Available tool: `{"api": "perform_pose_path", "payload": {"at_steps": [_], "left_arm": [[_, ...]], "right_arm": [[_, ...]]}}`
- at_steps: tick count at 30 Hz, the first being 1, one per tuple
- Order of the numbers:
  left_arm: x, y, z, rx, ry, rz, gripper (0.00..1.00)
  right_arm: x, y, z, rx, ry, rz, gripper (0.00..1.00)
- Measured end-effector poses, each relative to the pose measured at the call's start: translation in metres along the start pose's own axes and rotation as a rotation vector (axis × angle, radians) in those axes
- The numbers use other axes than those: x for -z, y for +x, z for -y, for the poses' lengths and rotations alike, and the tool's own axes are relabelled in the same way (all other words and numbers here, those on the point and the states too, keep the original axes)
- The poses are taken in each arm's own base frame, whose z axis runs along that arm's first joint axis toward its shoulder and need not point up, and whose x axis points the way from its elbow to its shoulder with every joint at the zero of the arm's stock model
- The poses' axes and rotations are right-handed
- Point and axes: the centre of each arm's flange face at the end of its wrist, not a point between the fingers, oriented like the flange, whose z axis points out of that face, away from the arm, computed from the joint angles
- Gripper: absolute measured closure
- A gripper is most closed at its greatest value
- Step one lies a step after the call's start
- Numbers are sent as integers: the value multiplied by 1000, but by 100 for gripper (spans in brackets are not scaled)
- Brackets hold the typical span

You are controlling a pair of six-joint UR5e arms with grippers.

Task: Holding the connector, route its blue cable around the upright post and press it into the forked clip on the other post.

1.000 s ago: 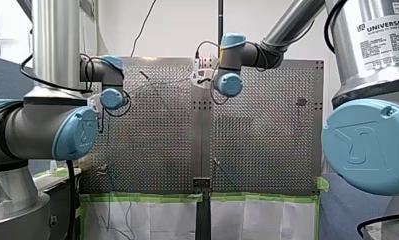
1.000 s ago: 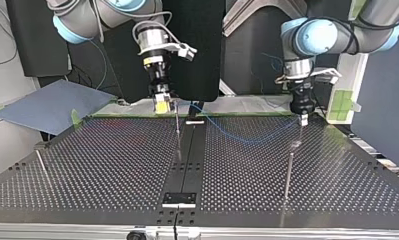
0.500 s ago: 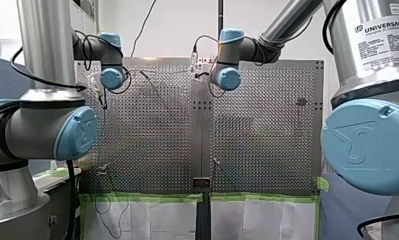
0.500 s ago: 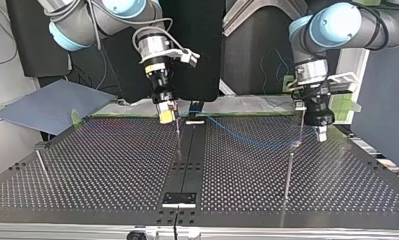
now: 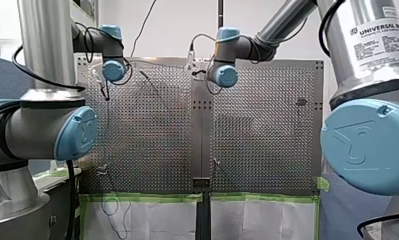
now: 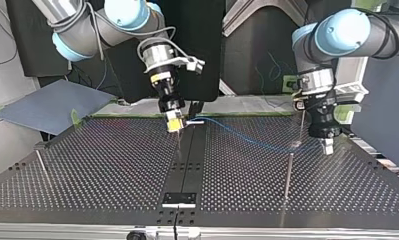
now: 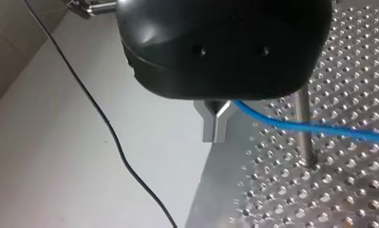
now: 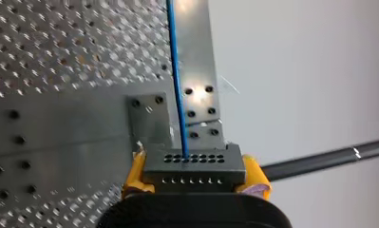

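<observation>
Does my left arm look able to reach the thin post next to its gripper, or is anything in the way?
Likely yes: my left gripper, shut on the blue cable, hangs right beside that post, nothing standing between them; my right gripper is off at the middle.

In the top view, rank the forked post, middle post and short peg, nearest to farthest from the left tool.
From my left tool:
1. forked post, beside it, view's right.
2. middle post, centre.
3. short peg, view's far left.

Cable (image 7: 320,129) runs from connector (image 8: 193,166) btwn my R fingers (image 8: 135,172), past post (image 7: 305,146), to my L fingers (image 7: 214,127).
</observation>
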Motion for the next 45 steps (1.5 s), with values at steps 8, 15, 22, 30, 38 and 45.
{"api": "perform_pose_path", "payload": {"at_steps": [8,15,22,30,38,45], "left_arm": [[-14,-12,4,14,2,24,100],[-30,-28,11,30,7,47,100],[-42,-16,7,25,-4,24,100],[-57,1,1,17,-16,-1,100],[-68,-4,-4,30,-25,15,100],[-77,19,-12,20,-32,-25,100]], "right_arm": [[-13,-19,6,-1,38,58,100],[-29,-16,9,-17,63,55,100],[-49,3,9,-37,73,9,100],[-71,33,9,-39,73,-51,100],[-92,51,7,-37,63,-101,100],[-97,30,4,-32,56,-77,100]]}}
